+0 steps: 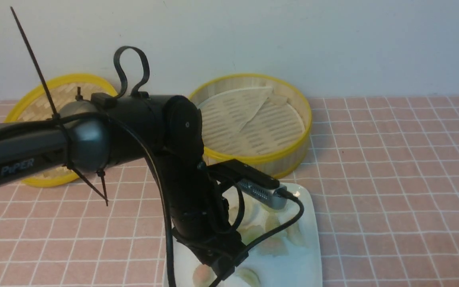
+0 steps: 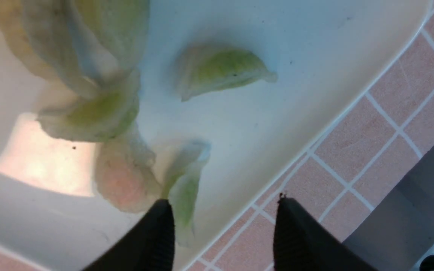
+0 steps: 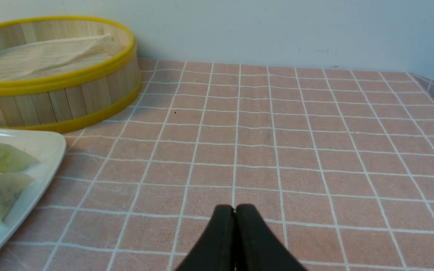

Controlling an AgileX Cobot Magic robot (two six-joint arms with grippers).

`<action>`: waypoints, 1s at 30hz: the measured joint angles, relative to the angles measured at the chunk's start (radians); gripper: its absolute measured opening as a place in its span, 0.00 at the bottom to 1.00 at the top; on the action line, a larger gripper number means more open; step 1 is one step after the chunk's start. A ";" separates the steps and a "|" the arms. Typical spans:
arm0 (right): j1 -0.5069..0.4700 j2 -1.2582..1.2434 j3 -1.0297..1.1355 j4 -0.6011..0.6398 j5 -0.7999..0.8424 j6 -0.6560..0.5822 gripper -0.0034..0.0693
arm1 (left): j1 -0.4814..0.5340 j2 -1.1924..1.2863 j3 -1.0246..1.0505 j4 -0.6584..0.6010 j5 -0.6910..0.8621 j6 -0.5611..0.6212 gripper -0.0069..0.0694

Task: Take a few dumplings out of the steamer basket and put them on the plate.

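Observation:
Several pale dumplings [image 2: 220, 69] with greenish filling lie on the white plate [image 2: 315, 45]; they also show in the front view [image 1: 273, 243] on the plate [image 1: 307, 259]. My left gripper [image 2: 222, 205] hangs open low over the plate's edge. One fingertip [image 2: 162, 222] is right beside a dumpling [image 2: 185, 184], the other is over the tablecloth. The steamer basket [image 1: 299, 131] stands behind the plate; only its folded liner sheet [image 1: 237, 107] shows inside. My right gripper [image 3: 234, 209] is shut and empty above the tablecloth, to the right of the plate [image 3: 47, 150].
The shallow woven lid [image 1: 34, 107] leans at the back left, partly behind my left arm [image 1: 142, 127]. A pink checked tablecloth [image 1: 393, 179] covers the table, and a wall runs along the back. My left arm hides much of the plate in the front view.

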State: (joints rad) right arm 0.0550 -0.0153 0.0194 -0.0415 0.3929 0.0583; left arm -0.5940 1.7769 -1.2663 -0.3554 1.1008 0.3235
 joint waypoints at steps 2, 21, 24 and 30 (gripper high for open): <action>0.000 0.000 0.000 0.000 0.000 0.000 0.03 | 0.000 -0.067 -0.005 0.015 -0.009 -0.037 0.31; 0.000 0.000 0.000 0.001 0.000 0.000 0.03 | 0.000 -0.959 0.481 -0.015 -0.666 -0.133 0.08; 0.000 0.000 0.000 0.001 0.000 0.000 0.03 | 0.000 -1.013 0.506 -0.010 -0.665 -0.128 0.08; 0.000 0.000 0.000 0.001 0.000 0.000 0.03 | 0.000 -1.129 0.508 0.058 -0.663 -0.112 0.08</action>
State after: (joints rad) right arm 0.0550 -0.0153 0.0194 -0.0406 0.3929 0.0583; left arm -0.5940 0.6479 -0.7580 -0.2976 0.4374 0.2115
